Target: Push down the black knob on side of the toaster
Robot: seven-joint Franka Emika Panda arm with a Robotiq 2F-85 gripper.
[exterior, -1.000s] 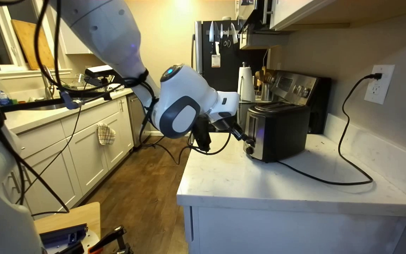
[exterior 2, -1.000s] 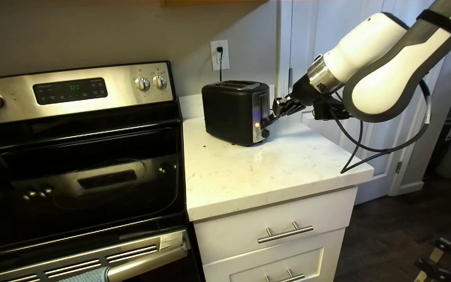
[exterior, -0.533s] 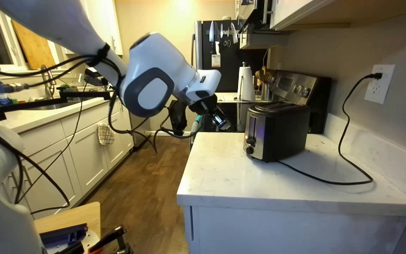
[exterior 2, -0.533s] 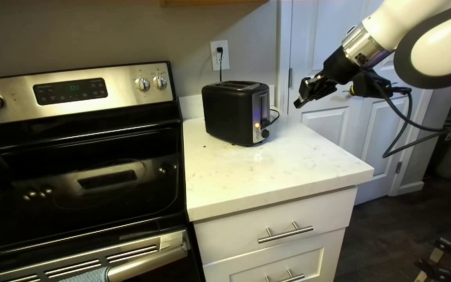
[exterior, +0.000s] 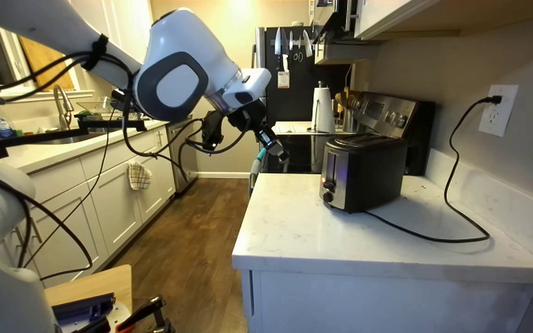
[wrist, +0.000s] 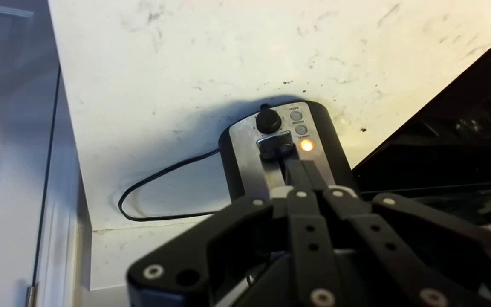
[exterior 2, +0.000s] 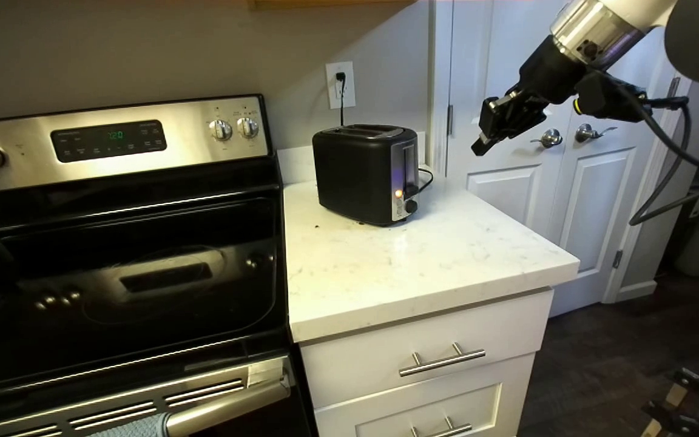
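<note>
Black and low on the toaster [exterior 2: 352,176], the knob [wrist: 274,147] sits beside a lit button [wrist: 307,145], while the gripper [wrist: 306,174] hangs well apart, jaws closed together.

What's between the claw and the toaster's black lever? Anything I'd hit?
Nothing shows there: in both exterior views, only open air separates the shut claw from the black lever on the toaster.

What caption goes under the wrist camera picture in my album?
Closed gripper facing the toaster, whose black lever knob is down, orange light glowing.
</note>
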